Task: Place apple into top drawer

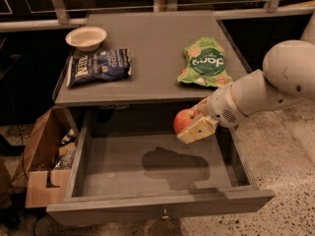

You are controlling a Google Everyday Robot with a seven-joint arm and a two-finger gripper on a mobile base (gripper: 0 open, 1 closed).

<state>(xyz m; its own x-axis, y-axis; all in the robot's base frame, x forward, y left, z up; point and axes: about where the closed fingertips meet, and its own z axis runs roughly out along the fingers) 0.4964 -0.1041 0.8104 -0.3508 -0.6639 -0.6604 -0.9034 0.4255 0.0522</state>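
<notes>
The red-orange apple is held in my gripper, which is shut on it. The gripper hangs above the right rear part of the open top drawer, just in front of the cabinet's top edge. The drawer is pulled far out and its grey floor is bare, with the arm's shadow on it. My white arm reaches in from the right.
On the cabinet top lie a green snack bag, a dark blue snack bag and a white bowl. A brown cardboard box with clutter stands on the floor to the drawer's left.
</notes>
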